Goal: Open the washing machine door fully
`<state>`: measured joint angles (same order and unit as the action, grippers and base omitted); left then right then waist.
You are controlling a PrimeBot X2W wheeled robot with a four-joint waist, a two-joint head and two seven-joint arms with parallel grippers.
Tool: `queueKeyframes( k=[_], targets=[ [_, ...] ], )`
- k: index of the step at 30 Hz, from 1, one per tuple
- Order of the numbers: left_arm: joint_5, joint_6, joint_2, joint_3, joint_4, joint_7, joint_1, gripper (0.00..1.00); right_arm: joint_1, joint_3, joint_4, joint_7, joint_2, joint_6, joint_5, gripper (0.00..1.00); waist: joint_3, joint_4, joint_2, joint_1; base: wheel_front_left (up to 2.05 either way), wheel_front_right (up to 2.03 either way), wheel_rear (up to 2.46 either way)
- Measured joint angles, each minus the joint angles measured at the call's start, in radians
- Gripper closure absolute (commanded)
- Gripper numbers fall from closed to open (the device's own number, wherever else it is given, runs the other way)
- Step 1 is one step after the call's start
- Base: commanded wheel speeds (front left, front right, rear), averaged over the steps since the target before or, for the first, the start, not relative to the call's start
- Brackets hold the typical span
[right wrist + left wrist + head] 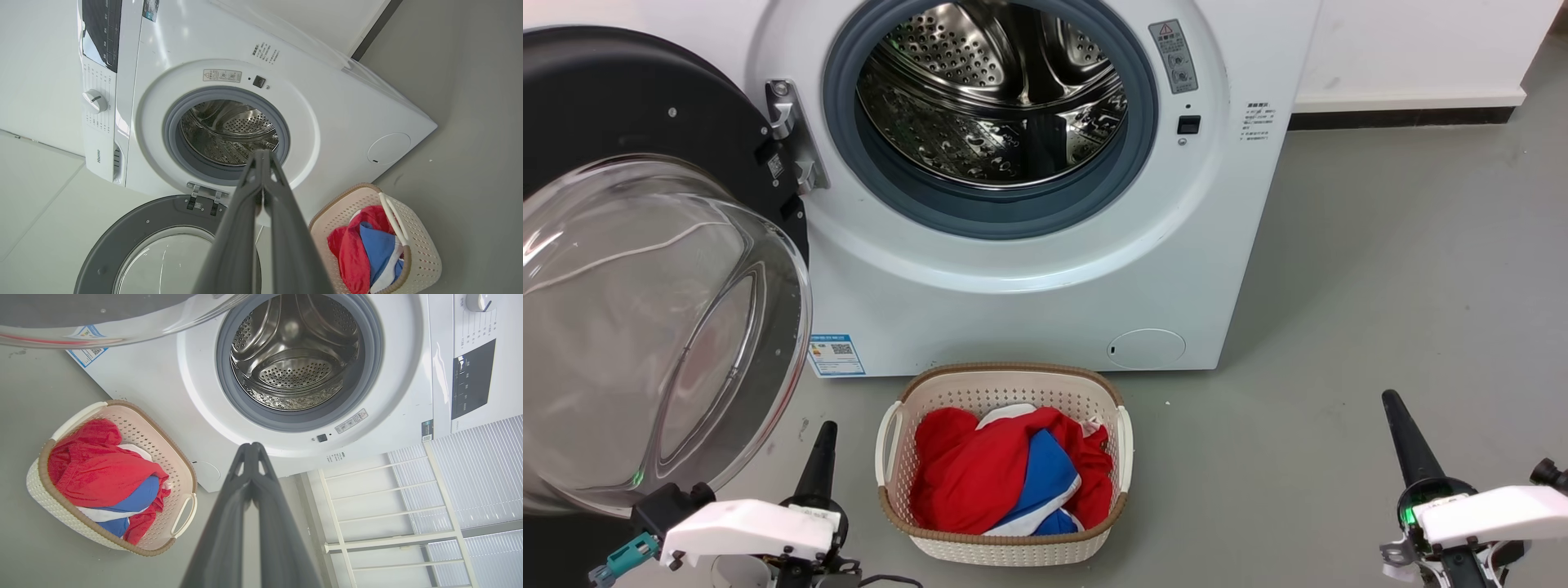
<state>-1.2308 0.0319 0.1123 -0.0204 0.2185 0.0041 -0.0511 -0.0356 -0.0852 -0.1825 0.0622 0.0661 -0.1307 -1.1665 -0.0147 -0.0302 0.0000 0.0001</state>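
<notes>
Short of the washing machine (1029, 286), the left gripper (824, 437) and right gripper (1393, 404) hang empty, fingers pressed together, while beyond, the washing machine door (662, 269) stands wide on the machine's left; any last nudge should probably press its black rim gently, not the glass.

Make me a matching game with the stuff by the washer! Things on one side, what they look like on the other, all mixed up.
1. washing machine door
2. drum
3. basket
4. left gripper

A. holds red and blue clothes
B. swung open
C. fingers shut together
D. shiny steel with holes

Pairs: 1-B, 2-D, 3-A, 4-C
</notes>
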Motion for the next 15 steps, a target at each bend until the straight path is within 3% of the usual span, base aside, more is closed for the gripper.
queueKeyframes(
  k=[15],
  targets=[
    [-0.124, 0.03, -0.017, 0.038, 0.008, 0.03, -0.016, 1.0, -0.02, -0.009, -0.02, 0.016, -0.004, 0.0, -0.142, 1.0, 0.005, 0.008, 0.0, 0.0, 0.0, 0.0, 0.0]
  ],
)
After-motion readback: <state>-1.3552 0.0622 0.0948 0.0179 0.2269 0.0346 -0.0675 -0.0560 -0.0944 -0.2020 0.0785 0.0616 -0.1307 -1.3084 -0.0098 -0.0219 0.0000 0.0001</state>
